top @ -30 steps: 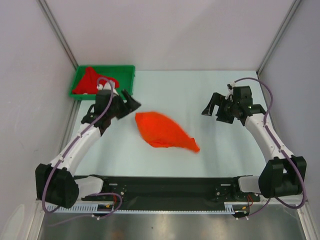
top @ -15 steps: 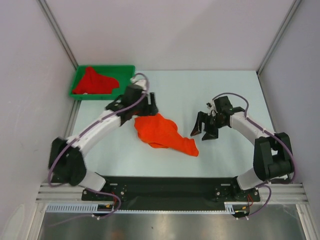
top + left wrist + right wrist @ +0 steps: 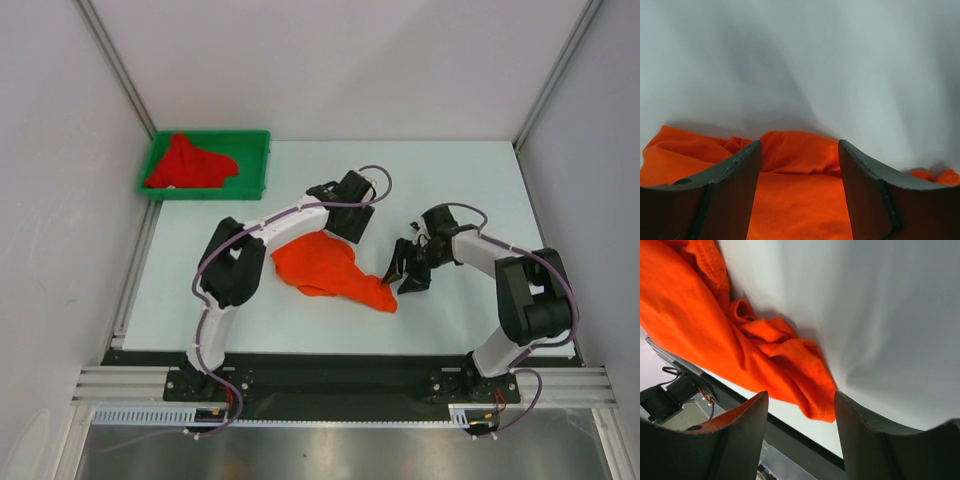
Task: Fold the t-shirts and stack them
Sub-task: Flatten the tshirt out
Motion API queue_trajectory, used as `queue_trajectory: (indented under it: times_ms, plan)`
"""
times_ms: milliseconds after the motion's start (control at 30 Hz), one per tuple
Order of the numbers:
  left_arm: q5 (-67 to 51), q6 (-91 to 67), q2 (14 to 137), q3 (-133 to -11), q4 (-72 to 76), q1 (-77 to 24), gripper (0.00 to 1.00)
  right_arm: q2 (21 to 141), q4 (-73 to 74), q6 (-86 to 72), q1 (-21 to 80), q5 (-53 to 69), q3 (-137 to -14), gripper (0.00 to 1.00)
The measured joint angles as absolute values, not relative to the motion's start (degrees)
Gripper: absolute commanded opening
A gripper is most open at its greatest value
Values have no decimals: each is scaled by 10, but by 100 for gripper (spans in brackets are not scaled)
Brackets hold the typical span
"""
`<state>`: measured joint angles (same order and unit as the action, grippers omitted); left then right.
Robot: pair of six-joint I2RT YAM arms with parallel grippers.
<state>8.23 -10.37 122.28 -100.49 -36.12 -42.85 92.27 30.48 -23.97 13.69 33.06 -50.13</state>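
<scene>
Crumpled orange t-shirt (image 3: 325, 265) on the table (image 3: 450, 180).
The left gripper (image 3: 799, 143) is spread over its far edge; the right gripper (image 3: 800, 393) is spread beside its right tip; neither pinches cloth.

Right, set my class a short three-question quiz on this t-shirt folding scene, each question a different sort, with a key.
1. True or false: the red t-shirt lies in the green tray.
2. The orange t-shirt is: A folded flat; B crumpled on the table; C hanging from a gripper.
3. Fill in: the left gripper and right gripper both have jaws standing ____.
Key: 1 true; 2 B; 3 open.
</scene>
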Motion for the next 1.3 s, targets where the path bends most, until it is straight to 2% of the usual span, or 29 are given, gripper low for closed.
queue_trajectory:
  times_ms: [267, 400, 433, 600, 667, 700, 733, 767, 800, 1067, 1300]
  plan:
    - [82, -84, 1228, -1005, -387, -435, 67, 961, 280, -250, 140, 304, -512, 58]
    - [68, -80, 1235, -1005, -392, -436, 59, 982, 272, -255, 150, 298, -531, 50]
    - [65, -79, 1239, -1003, -392, -436, 53, 990, 268, -256, 154, 297, -537, 49]
    - [57, -72, 1260, -996, -402, -436, 37, 1007, 259, -264, 171, 293, -554, 40]
    - [57, -69, 1265, -996, -404, -435, 26, 1009, 257, -265, 173, 284, -555, 30]
    - [57, -66, 1266, -996, -404, -435, 13, 1009, 255, -267, 175, 276, -556, 23]
    - [58, -65, 1266, -997, -405, -433, 5, 1011, 255, -267, 175, 272, -557, 9]
    - [59, -61, 1267, -1002, -409, -432, 0, 1012, 254, -267, 175, 266, -557, 3]
    - [62, -60, 1268, -1007, -413, -430, 0, 1014, 257, -267, 175, 259, -560, 0]
    - [102, -81, 1252, -1071, -437, -393, 0, 1011, 325, -258, 175, 182, -653, 0]
    - [156, -123, 1129, -1171, -441, -333, 0, 894, 422, -242, 175, 117, -783, 0]
